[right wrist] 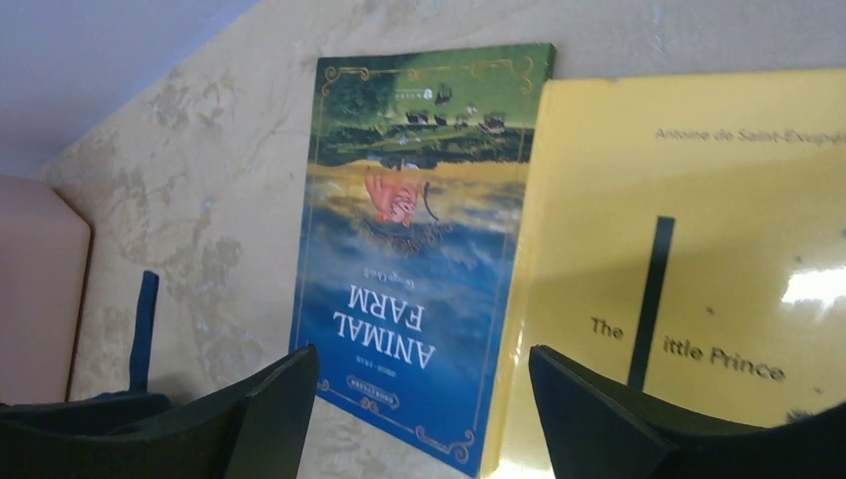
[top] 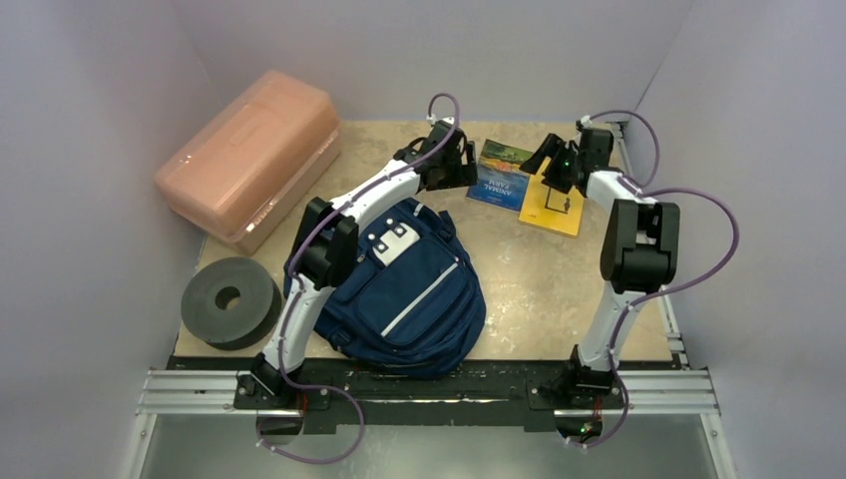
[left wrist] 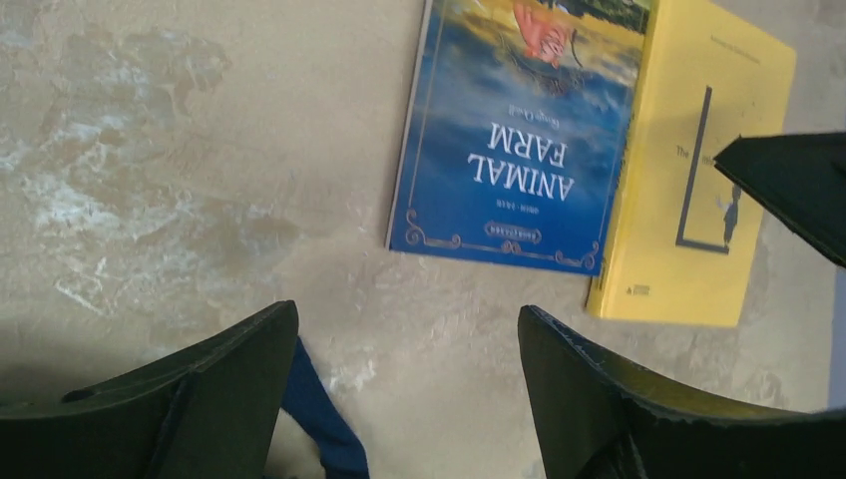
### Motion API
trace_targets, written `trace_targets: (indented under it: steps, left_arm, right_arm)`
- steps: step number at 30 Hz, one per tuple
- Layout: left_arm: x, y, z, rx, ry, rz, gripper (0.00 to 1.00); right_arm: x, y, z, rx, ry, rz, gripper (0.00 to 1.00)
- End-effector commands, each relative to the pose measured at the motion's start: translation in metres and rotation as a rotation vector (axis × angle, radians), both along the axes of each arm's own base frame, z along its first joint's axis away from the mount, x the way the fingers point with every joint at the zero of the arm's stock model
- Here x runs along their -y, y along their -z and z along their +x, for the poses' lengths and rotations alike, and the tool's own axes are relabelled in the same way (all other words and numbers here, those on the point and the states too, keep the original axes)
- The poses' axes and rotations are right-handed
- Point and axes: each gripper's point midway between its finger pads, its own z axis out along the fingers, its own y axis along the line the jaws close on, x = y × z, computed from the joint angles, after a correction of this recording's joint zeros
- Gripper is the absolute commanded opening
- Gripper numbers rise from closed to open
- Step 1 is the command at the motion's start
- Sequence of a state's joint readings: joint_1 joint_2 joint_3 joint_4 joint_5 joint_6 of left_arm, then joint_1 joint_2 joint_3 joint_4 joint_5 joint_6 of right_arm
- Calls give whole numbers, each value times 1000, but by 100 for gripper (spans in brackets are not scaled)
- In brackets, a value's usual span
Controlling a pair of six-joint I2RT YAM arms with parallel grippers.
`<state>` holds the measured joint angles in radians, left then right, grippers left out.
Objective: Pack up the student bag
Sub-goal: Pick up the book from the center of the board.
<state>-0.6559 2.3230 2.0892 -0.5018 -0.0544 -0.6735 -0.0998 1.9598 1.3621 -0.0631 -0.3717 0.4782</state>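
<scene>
Beige bench, far end: blue book and yellow book side by side.
Left tool beside blue, right tool over yellow, both wide open, empty; student bag nearer, under left arm.

Bare table opens right of the backpack; blue book and yellow book lie touching beyond.

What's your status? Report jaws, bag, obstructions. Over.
Left gripper, right gripper: jaws open, empty, near blue book and yellow book. Student bag lies under left arm, books outside it. Nothing blocking the books.
</scene>
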Motion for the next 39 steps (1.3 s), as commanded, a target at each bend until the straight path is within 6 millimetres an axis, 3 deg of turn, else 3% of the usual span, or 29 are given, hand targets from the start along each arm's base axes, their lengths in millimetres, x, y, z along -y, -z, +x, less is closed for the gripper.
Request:
trace_targets:
  steps: [1, 6, 15, 18, 20, 23, 27, 29, 31, 39]
  left_arm:
    - [13, -34, 41, 86, -95, -148, 78]
    - [35, 1, 49, -12, -102, -261, 66]
    - [51, 42, 50, -136, -168, -346, 64]
    - [60, 41, 47, -144, -152, -373, 63]
    - [69, 31, 46, -137, -111, -419, 53]
    - [80, 3, 44, -105, -43, -493, 40]
    - [89, -38, 40, -29, 45, -580, 36]
    - [91, -48, 39, -21, 64, -607, 34]
    - [95, -50, 38, -35, 78, -631, 34]
    - [99, -14, 35, -147, 43, -627, 47]
  right_arm:
    - [-16, -33, 31, 114, -52, -37, 80]
    - [-30, -15, 43, 80, -57, -106, 77]
    - [-38, 28, 32, -15, -65, -209, 66]
    - [-41, 34, 28, -26, -80, -201, 64]
    - [-42, 38, 26, -31, -87, -195, 64]
    - [-45, 43, 23, -43, -100, -184, 63]
    - [-54, 55, 18, -69, -139, -145, 62]
    - [-58, 64, 14, -87, -155, -120, 60]
    - [-62, 69, 10, -95, -163, -98, 60]
    - [-74, 69, 4, -91, -193, -24, 60]
